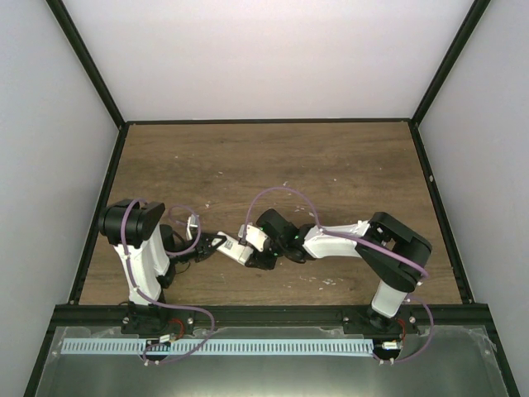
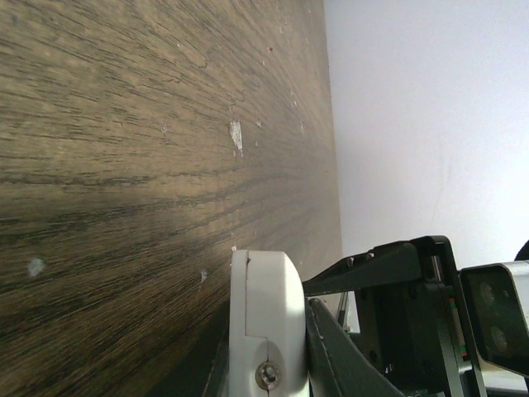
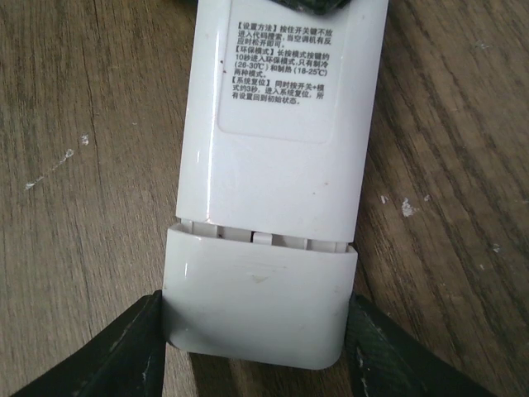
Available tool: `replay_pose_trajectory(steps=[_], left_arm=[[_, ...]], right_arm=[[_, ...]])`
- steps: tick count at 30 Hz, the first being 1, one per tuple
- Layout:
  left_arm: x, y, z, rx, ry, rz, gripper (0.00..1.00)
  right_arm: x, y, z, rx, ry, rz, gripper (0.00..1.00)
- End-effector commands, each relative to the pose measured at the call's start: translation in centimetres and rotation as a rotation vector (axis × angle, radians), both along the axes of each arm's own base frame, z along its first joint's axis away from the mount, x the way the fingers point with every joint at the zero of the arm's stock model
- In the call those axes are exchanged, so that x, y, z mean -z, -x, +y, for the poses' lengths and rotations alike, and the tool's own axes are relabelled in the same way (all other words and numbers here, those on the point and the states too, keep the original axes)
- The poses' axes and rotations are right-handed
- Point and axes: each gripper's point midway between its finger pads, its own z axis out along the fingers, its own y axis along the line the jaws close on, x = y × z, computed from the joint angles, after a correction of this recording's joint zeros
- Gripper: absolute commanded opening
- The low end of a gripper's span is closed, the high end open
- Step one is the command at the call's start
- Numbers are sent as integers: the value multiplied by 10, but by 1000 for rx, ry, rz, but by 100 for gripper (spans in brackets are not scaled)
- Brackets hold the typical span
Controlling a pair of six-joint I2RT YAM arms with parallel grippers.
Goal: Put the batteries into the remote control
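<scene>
Item: remote control (image 3: 281, 107), label side up, sitting toward the surface's (image 3: 74, 165) near edge. Left pincer (image 1: 204, 246) is clamping one end. Right pincer (image 3: 254, 331) is seemingly pinching the part-slid cover (image 3: 256, 289), which is best moved straight along the body, without twisting.

scuffed dark wood table (image 1: 331, 165), white walls (image 1: 273, 50) behind, black frame posts (image 1: 84, 58) at the corners

Chinese-text label (image 3: 279, 78) on remote control (image 3: 271, 194)
</scene>
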Motion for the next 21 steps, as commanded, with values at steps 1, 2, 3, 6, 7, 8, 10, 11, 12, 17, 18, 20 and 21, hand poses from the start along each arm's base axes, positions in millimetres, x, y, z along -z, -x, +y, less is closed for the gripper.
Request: replay_pose_trajectory(steps=[1, 2, 3, 6, 7, 8, 10, 11, 12, 17, 18, 20, 21], left_arm=[[0, -1, 1, -4, -36, -79, 0], [0, -1, 1, -4, -36, -79, 0], [0, -1, 1, -4, -36, -79, 0], [0, -1, 1, -6, -36, -78, 0], [0, -1, 1, -6, -36, -78, 0], [0, -1, 1, -6, -36, -79, 0], [0, -1, 1, -5, -37, -79, 0], [0, -1, 1, -6, -36, -79, 0], [0, -1, 1, -5, -36, -79, 0], [0, -1, 2, -8, -37, -79, 0], [0, -1, 1, -7, -36, -80, 0], [0, -1, 1, -7, -36, -79, 0], [-1, -1, 2, -8, -36, -80, 0]], right_arm=[[6, 0, 2, -9, 26, -16, 50], [4, -1, 3, -9, 22, -19, 51], [3, -1, 3, -9, 20, -20, 51], [0, -1, 4, -9, 13, -26, 52], [-1, -2, 4, -8, 9, -29, 53], [-2, -2, 5, -7, 6, -30, 53], [-4, -3, 6, -7, 0, -35, 54], [-5, -4, 6, -4, -2, -38, 54], [-6, -4, 6, -3, -5, -41, 55], [-13, -5, 7, -2, -24, -56, 59], [-14, -5, 7, -5, -28, -57, 60], [-18, -4, 9, -14, -42, -59, 62], [-19, -2, 9, -20, -47, -59, 63]])
